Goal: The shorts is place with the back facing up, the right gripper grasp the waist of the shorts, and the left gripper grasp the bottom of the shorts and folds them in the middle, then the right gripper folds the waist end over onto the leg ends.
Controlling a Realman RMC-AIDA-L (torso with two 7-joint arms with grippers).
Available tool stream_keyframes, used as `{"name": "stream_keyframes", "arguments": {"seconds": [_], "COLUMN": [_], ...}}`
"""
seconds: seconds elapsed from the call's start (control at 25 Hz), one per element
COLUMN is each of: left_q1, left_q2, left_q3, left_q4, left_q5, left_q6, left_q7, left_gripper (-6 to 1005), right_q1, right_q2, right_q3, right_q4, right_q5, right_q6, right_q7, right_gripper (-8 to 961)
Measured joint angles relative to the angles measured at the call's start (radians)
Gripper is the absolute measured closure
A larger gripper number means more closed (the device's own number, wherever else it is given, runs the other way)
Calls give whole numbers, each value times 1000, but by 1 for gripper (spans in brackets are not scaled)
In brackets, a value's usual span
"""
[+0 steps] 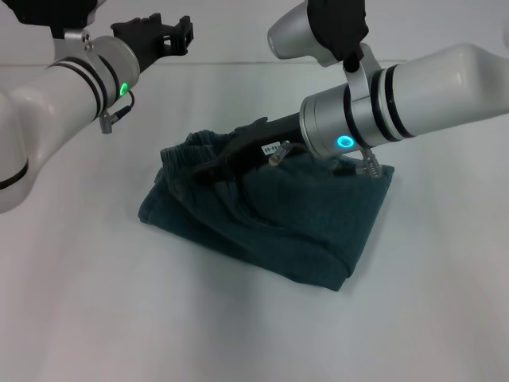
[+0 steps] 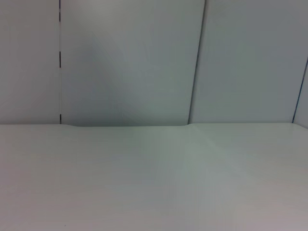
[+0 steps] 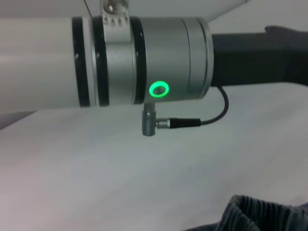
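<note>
Shorts [image 1: 278, 223] lie bunched into a thick folded packet on the white table [image 1: 95, 318], a little to the right of the middle, dark denim with the ruffled waist [image 1: 191, 151] showing at the packet's far left edge. Farthest left, the left gripper [image 1: 159, 36] hangs in the air above the table's back edge, well apart from the cloth, its fingers spread with nothing between them; its wrist camera looks out over bare tabletop toward a pale wall [image 2: 130, 62]. Moving right, the right gripper [image 1: 227, 163] is down on top of the packet, its dark fingers lying against the fabric near the waist, but I cannot tell whether they pinch the cloth or just rest on it. The right wrist view catches only a puckered corner of denim and the other arm's silver wrist with its green light. My reading is that the last fold, waist end over the leg ends, is about done. Next I'd expect that gripper to move toward the packet's front left edge without dragging the top layer askew
</note>
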Motion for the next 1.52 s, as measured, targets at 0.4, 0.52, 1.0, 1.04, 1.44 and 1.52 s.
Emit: {"name": "stream_keyframes", "arguments": {"seconds": [0.4, 0.52, 1.0, 1.04, 1.44, 1.52], "left_q1": [-6, -7, -5, -5, -4, -5], "left_q2": [0, 0, -2, -2, -3, -3], "left_q3": [2, 3, 25, 25, 30, 30], "left_q4": [0, 0, -2, -2, -7, -12], "left_q5": [0, 0, 0, 0, 0, 0], "left_q6": [8, 8, 8, 8, 8, 8], "left_q7": [0, 0, 0, 0, 0, 0], "left_gripper": [550, 550, 550, 550, 550, 550], "right_q1": [30, 72, 149, 150, 162, 164], "right_q2": [0, -1, 5, 5, 1, 0], "right_q3": [0, 0, 0, 0, 0, 0], "right_q4": [57, 117, 199, 200, 217, 220], "right_q5": [4, 4, 5, 5, 36, 36], "right_q6": [11, 10, -1, -6, -89, -93], "right_q7": [-4, -8, -101, -109, -184, -186], "right_gripper": [95, 96, 104, 105, 111, 112]}}
